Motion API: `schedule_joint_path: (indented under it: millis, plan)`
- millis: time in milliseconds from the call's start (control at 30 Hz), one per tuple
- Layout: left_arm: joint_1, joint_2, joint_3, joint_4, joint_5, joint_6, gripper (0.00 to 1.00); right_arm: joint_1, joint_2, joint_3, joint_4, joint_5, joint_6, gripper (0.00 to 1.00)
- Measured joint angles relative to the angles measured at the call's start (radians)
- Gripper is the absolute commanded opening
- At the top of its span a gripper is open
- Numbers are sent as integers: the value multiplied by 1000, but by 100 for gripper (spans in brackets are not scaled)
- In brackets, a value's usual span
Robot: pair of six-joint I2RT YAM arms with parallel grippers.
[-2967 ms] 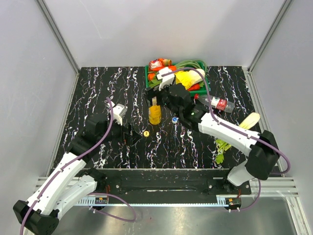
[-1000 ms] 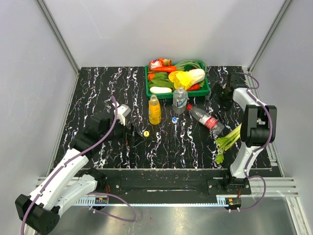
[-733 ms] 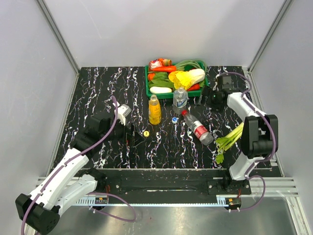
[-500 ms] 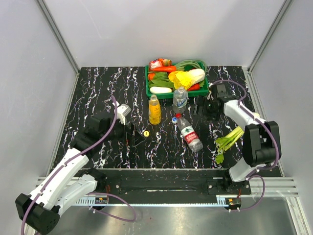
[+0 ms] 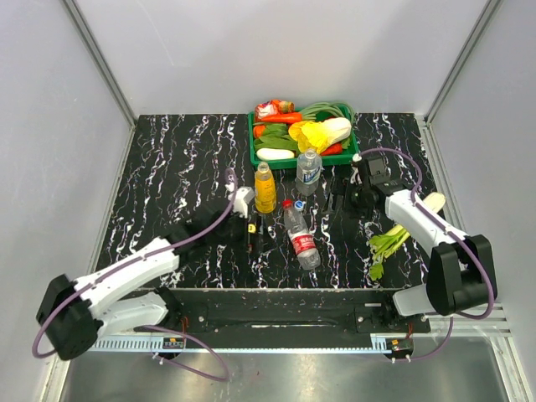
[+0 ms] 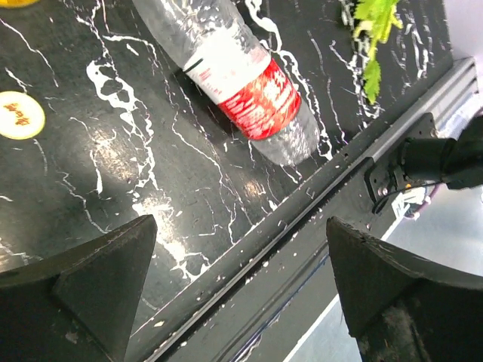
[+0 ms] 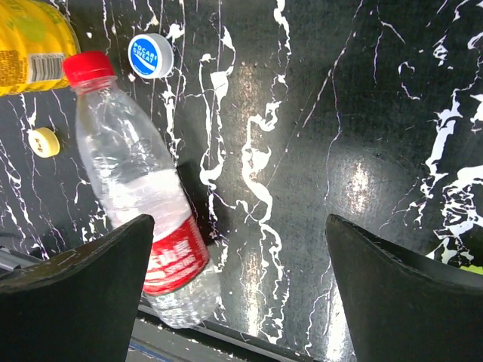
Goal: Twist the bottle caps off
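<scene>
The red-label bottle point(image 5: 300, 236) point(image 6: 249, 83) point(image 7: 143, 196) lies on its side, and its red cap point(image 5: 287, 203) point(image 7: 88, 66) is screwed on and points to the back. Behind it, the orange juice bottle point(image 5: 265, 188) and the water bottle point(image 5: 308, 170) stand upright with no caps on. A loose yellow cap point(image 6: 19, 115) point(image 7: 44, 142) and a loose blue cap point(image 7: 151, 55) lie on the table. My left gripper point(image 5: 255, 234) point(image 6: 240, 226) hangs open just left of the lying bottle. My right gripper point(image 5: 344, 196) point(image 7: 240, 220) is open to the bottle's right. Neither holds anything.
A green tray point(image 5: 253, 134) of vegetables sits at the back, behind the upright bottles. Celery point(image 5: 389, 243) point(image 6: 377, 30) lies at the right front. The table's metal front rail point(image 6: 317, 219) runs close to the lying bottle's base.
The red-label bottle has travelled left and forward from the right side, turning cap-to-back. My left arm has reached right to it. My right arm has swung right and forward.
</scene>
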Motion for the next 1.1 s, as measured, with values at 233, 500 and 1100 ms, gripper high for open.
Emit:
schedule_joint_path:
  millis: [233, 500, 1100]
  plan:
    - [-113, 268, 61, 53, -135, -128, 99, 0, 28, -11, 9, -1, 0, 100]
    - [-193, 505, 270, 21, -283, -221, 99, 0, 28, -11, 24, 36, 4, 100]
    - [-280, 816, 475, -192, -422, -200, 74, 0, 24, -11, 29, 70, 3, 100]
